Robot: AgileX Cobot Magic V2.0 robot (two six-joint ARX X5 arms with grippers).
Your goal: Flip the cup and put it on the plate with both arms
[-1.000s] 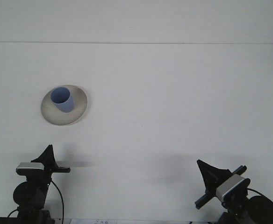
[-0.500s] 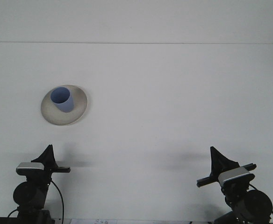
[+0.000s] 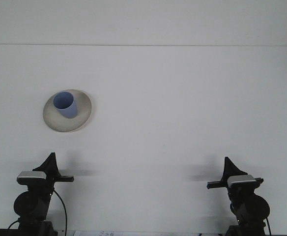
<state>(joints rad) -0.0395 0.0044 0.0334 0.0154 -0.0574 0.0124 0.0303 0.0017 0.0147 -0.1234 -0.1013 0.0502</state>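
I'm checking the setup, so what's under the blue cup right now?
The blue cup stands open end up on the grey plate, whose rim shows all around it. The plate's centre is hidden beneath the cup.

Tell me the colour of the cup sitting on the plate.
Light blue; the cup shows clearly in the front view, on the off-white plate.

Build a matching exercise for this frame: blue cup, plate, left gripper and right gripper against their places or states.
Things:
1. blue cup
2. plate
3. left gripper
4. right gripper

Places or states:
A. low at the near edge, right side of the table
B. upright, mouth up, standing on the plate
C. low at the near edge, below the plate
D. lying on the table's left half, holding the cup

Pairs: 1-B, 2-D, 3-C, 4-A
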